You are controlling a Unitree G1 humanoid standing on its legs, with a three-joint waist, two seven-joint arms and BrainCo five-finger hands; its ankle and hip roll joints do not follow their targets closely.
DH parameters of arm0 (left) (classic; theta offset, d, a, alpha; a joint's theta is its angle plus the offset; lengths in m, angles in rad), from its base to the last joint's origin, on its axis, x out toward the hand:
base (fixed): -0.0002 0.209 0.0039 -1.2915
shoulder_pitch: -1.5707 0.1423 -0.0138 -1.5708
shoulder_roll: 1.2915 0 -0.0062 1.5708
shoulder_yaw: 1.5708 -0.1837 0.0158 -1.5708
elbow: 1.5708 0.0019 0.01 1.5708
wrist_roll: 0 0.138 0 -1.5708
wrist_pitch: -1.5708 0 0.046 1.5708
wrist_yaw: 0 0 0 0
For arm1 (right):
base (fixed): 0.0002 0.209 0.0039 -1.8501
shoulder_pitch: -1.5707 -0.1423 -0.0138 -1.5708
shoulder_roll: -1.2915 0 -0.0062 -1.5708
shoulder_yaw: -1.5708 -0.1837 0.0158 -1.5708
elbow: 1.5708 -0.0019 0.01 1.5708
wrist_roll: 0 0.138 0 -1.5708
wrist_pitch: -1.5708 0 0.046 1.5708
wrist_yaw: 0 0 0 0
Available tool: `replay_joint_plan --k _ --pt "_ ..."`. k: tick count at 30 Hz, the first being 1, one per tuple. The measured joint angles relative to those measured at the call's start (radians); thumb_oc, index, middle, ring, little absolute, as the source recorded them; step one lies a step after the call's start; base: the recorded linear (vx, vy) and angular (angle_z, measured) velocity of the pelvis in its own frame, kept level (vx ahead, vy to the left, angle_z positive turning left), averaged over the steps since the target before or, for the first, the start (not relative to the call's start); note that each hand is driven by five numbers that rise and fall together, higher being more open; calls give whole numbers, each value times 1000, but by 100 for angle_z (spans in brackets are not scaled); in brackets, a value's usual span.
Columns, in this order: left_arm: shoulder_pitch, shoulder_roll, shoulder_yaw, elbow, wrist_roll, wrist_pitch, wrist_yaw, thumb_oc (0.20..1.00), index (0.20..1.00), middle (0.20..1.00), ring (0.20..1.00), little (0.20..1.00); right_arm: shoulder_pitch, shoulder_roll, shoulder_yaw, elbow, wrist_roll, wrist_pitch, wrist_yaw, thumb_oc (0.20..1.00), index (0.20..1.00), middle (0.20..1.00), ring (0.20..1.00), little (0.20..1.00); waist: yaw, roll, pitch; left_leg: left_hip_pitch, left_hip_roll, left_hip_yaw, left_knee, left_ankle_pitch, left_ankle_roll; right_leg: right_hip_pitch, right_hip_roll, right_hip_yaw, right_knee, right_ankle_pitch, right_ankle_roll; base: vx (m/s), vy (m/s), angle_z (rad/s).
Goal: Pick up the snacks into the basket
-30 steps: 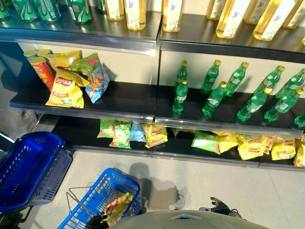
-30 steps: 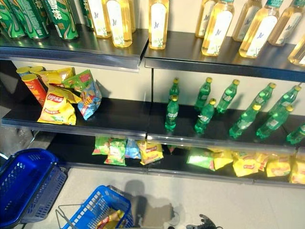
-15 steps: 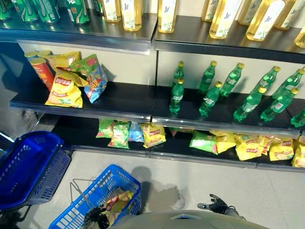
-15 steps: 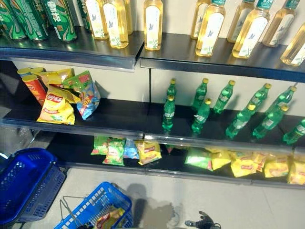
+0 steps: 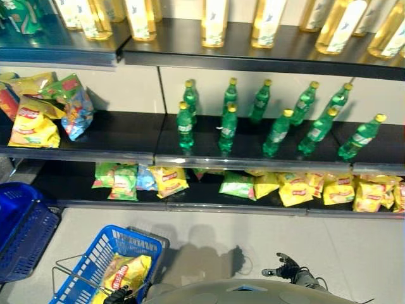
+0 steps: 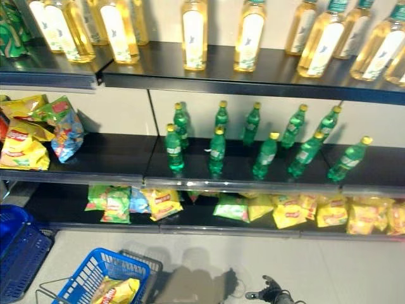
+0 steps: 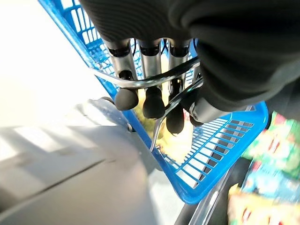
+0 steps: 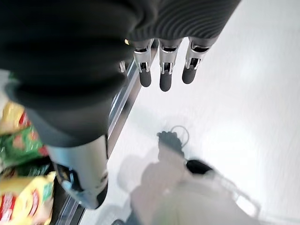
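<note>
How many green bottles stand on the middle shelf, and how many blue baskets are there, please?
Green bottles: 10
Blue baskets: 2
Total: 12

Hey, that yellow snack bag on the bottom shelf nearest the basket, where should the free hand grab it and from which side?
Take the yellow bag by its front edge, which sticks out toward the aisle. Bring the open right hand in low from the front, since the shelf above blocks a reach from the top.
</note>
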Motion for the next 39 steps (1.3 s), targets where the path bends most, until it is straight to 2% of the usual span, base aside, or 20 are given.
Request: replay_joint_plan --k 2,5,8,12,18,20,21,22,24,25,26,27,30,31,32,33,34,36,38,39 --pt "-12 -3 -8 9 2 14 -6 200 200 200 200 200 18 -13 0 15 -1 2 2 1000 1000 1000 1000 1000 -11 7 -1 -11 -62 109 21 -74 83 34 -12 -75 -64 28 0 26 -103 36" --pt "-19 -6 -17 15 12 25 -21 200 200 200 200 200 33 8 -19 40 1 3 5 1000 1000 1000 1000 1000 -27 35 -4 27 -119 115 -116 -75 89 45 23 -108 -86 36 -2 45 -68 35" --pt "-33 -7 -22 20 35 33 -35 200 200 200 200 200 23 19 -30 43 2 3 8 1000 1000 1000 1000 1000 -24 48 0 66 -114 71 -181 -77 95 45 47 -56 -82 30 7 69 -14 24" --pt "-42 -4 -28 22 49 41 -38 200 200 200 200 200 -9 21 -30 47 -1 2 8 1000 1000 1000 1000 1000 -24 54 3 78 -106 69 -194 -87 106 43 54 -49 -53 15 21 58 -3 5" --pt "-25 27 -7 28 58 42 -36 200 200 200 200 200 -16 38 -30 44 0 2 9 1000 1000 1000 1000 1000 -21 15 -1 91 -108 89 -194 -96 114 -29 41 -32 97 -52 29 -26 -13 -10" --pt "-24 39 -6 28 58 46 -32 200 200 200 200 200 -15 56 -30 43 2 2 6 1000 1000 1000 1000 1000 -23 5 9 91 -96 92 -195 -94 116 -52 40 -25 155 -56 59 -44 -91 -14" --pt "-26 44 -6 25 58 48 -28 200 200 200 200 200 -16 64 -30 39 6 1 6 1000 1000 1000 1000 1000 -21 4 17 89 -84 96 -197 -90 116 -78 31 -38 197 -73 103 -15 -127 4" --pt "-26 43 -7 27 58 49 -25 200 200 200 200 200 -13 66 -37 40 13 2 5 1000 1000 1000 1000 1000 -25 11 20 91 -68 105 -207 -82 115 -82 6 -56 226 -96 93 -9 -234 16" --pt "-37 37 -10 19 58 44 -20 200 200 200 200 200 -3 66 -50 41 32 3 3 1000 1000 1000 1000 1000 -20 31 20 88 -48 113 -217 -77 105 -87 -73 -35 255 -93 124 3 -200 13" --pt "-36 35 -13 21 58 41 -17 200 200 200 200 200 -3 67 -54 32 37 2 -1 1000 1000 1000 1000 1000 -21 33 19 89 -50 114 -227 -74 101 -83 -133 -15 244 -76 155 17 -166 -2" --pt "-34 35 -14 21 58 40 -16 200 200 200 200 200 -6 69 -54 33 40 2 0 1000 1000 1000 1000 1000 -19 32 19 93 -52 114 -232 -71 98 -80 -157 -10 226 -66 169 27 -276 -4" --pt "-29 42 -15 21 58 39 -13 200 200 200 200 200 -8 78 -54 33 41 2 -1 1000 1000 1000 1000 1000 -20 30 16 93 -41 104 -236 -62 78 -54 -207 1 142 -37 185 46 -494 -10" --pt "-22 63 -10 36 57 40 6 200 200 200 200 200 -16 88 -53 28 40 2 0 1000 1000 1000 1000 1000 -17 25 13 117 -12 65 -267 -49 10 -14 -260 -20 -22 49 222 44 -405 -17" --pt "-19 78 -8 35 57 39 11 200 200 200 200 200 -14 94 -53 27 40 2 -1 1000 1000 1000 1000 1000 -18 6 8 132 -4 65 -269 -54 -22 3 -276 -24 -53 114 210 47 -418 -22" --pt "-8 89 -5 35 56 39 15 200 200 200 200 200 -13 92 -53 28 38 3 -1 1000 1000 1000 1000 1000 -15 2 4 146 16 69 -276 -49 -42 9 -270 -28 -62 96 293 41 -474 -30" --pt "-3 61 -6 33 56 39 21 200 200 200 200 200 -10 71 -51 32 31 5 -5 1000 1000 1000 1000 1000 -9 56 -4 164 79 94 -281 -46 -47 23 -203 -49 -69 99 249 16 -378 -25" --pt "-6 32 -8 31 55 35 25 200 200 200 200 200 -6 49 -48 29 26 7 -9 1000 1000 1000 1000 1000 -4 85 -3 159 122 95 -261 -40 -38 34 -160 -56 -82 95 225 9 -627 -26" --pt "-16 -9 -9 31 47 27 31 200 200 200 200 200 -8 22 -44 39 15 16 -12 1000 1000 1000 1000 1000 2 114 -7 132 176 86 -211 -25 -22 26 -103 -65 -69 75 196 -28 -602 -14" --pt "-27 -10 -4 30 29 17 33 200 200 200 200 200 -16 25 -46 18 19 20 -6 1000 1000 1000 1000 1000 2 107 -14 84 210 57 -164 34 11 -13 -67 -72 -29 42 152 -63 -584 -6" --pt "-34 -2 -7 28 24 8 36 200 200 200 200 200 -15 30 -45 2 19 20 -8 1000 1000 1000 1000 1000 0 82 -6 76 228 49 -162 117 14 -10 -39 -81 -24 31 121 -75 -433 10"
